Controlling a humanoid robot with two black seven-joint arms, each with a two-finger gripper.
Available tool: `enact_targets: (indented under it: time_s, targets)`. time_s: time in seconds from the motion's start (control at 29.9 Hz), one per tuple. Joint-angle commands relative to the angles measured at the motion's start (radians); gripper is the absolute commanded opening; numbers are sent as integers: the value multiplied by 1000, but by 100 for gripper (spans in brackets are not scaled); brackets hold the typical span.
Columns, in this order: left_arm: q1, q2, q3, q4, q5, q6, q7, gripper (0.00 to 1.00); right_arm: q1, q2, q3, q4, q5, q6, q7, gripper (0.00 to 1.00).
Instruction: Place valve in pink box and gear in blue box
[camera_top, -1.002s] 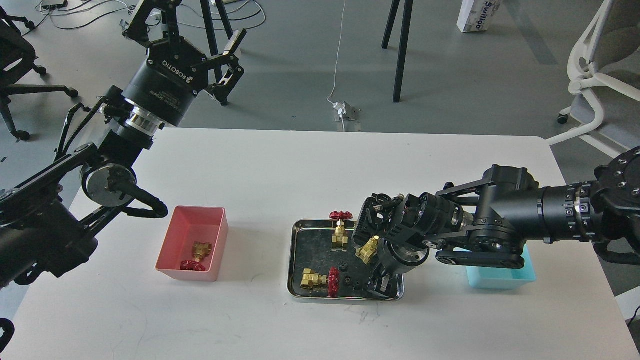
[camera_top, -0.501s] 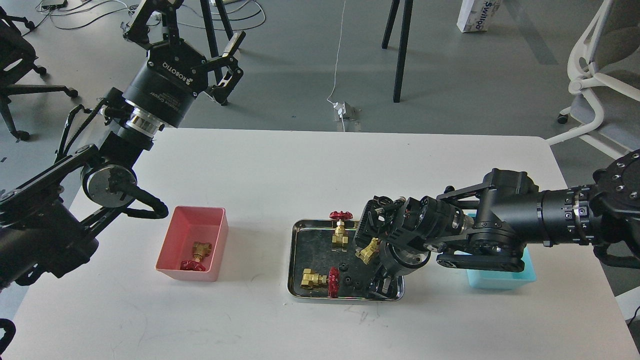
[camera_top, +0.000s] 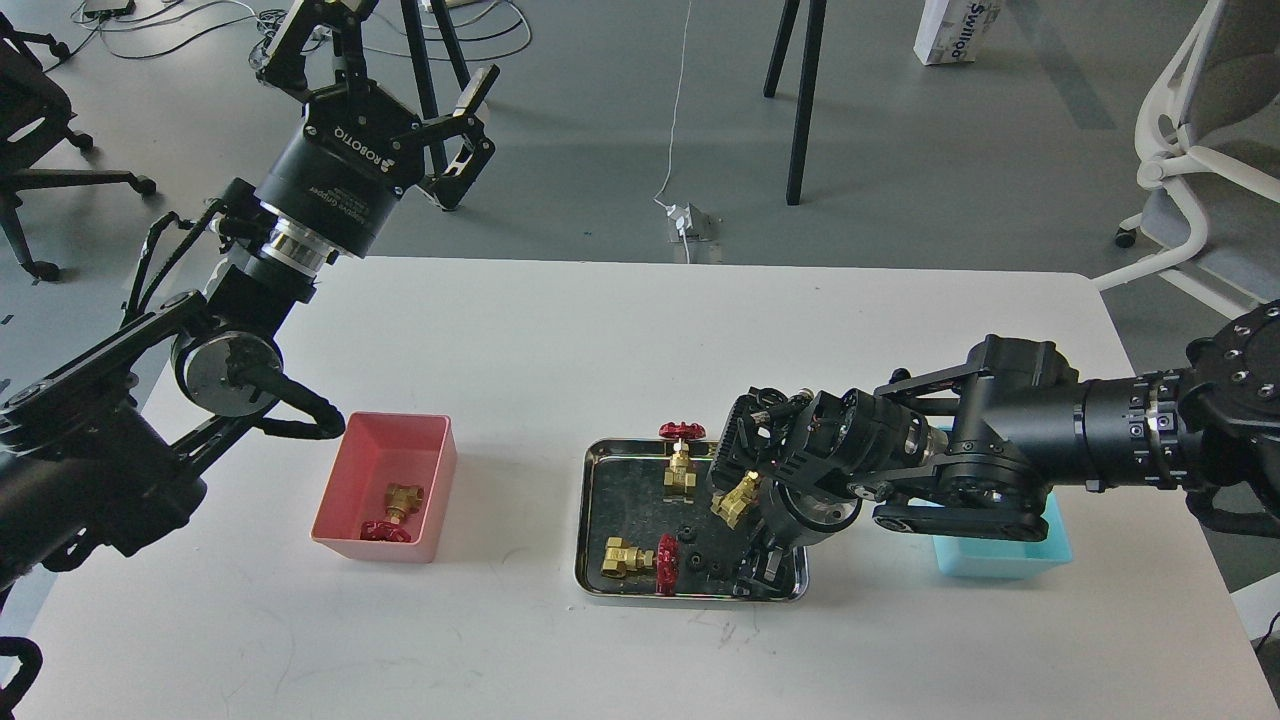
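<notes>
The pink box stands at the left of the table with one valve lying in it. Three more valves are in the steel tray: one upright, one on its side, one partly hidden behind my right wrist. Tiny black gears lie on the tray floor. My right gripper points down into the tray's right front corner; its dark fingers cannot be told apart. The blue box is mostly hidden under my right arm. My left gripper is open and empty, high above the table's far left corner.
The white table carries only the two boxes and the tray. Beyond its far edge are tripod legs, a floor cable and socket, and chairs at the far left and right.
My left arm has shifted slightly right with its gripper still open. My right gripper has stayed low in the tray's right front corner, barely moving. The valves and boxes have not moved.
</notes>
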Motion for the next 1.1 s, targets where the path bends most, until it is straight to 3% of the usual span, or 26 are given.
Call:
enact_targets:
  time_s: [0.0,0.53,1.07]
  targets:
    - [0,-5,1,0,0,0,0,92,-2,0,0,1,0,0,1,59]
    - [2,-6,0,9,0,-2,0,92,-25,-3,-5,4,2,0,1,59]
    - [5,-8,1,9,0,-2,0,92,-25,-5,-5,2,2,0,3,40]
